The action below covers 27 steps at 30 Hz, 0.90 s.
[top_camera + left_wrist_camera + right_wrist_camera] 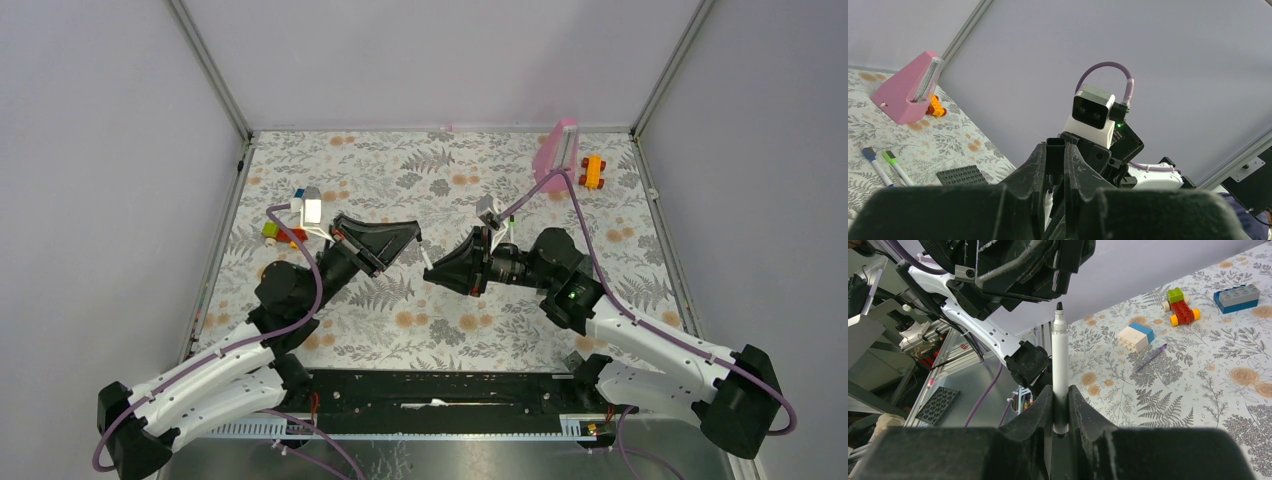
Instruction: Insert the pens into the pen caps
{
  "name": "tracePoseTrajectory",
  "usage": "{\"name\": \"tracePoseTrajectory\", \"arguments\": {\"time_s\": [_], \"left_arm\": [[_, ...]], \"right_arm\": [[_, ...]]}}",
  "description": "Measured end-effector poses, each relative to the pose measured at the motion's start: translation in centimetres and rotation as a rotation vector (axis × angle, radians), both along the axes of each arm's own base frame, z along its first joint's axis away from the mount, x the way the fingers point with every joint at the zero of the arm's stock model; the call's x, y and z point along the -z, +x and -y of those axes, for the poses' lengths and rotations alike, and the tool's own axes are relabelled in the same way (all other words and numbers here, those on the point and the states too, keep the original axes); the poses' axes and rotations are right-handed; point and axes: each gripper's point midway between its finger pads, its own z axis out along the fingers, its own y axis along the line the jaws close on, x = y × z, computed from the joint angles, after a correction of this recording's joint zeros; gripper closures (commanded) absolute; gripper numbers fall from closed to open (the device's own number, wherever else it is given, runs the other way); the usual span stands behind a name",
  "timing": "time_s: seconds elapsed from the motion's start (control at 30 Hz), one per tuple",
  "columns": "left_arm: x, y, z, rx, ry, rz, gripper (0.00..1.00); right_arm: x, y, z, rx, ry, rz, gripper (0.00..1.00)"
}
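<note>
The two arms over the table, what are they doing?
The right gripper is shut on a white pen with a bare black tip. The left gripper is shut on the black cap and faces it. The tip is not yet in the cap. A blue-capped pen and a green-capped pen lie on the table.

- The left arm rises from its base at the near left and reaches inward, elbow bent.
- Its wrist turns the left pincer to point right.
- The right arm bends in from the near right, and the right pincer points left.
- The two pincer tips face each other, close together.
- The left jaws are nearly closed, clamped on a black cap.
- The right jaws are nearly closed on a pen, gripped low on its barrel.
</note>
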Motion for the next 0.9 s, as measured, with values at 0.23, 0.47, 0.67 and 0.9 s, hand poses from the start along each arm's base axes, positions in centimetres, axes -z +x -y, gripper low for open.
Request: {"name": "tracePoseTrajectory", "arguments": {"time_s": [0.23,0.47,0.67,0.9], "left_arm": [[0.19,-0.01,0.16,0.006,0.007,-0.001,1.0],[0.25,-0.07,0.22,0.008,0.013,0.004,1.0],[0.26,-0.07,0.22,0.007,0.016,0.008,1.0],[0.29,-0.02,0.2,0.003,0.021,0.013,1.0]], "right_arm": [[-0.3,0.16,-0.02,0.007,-0.003,0.011,1.0],[-0.12,0.19,0.0,0.009,-0.013,0.005,1.0],[-0.48,0.42,-0.01,0.021,-0.007,0.011,1.0],[-0.41,0.53,0.0,0.027,-0.01,0.013,1.0]]}}
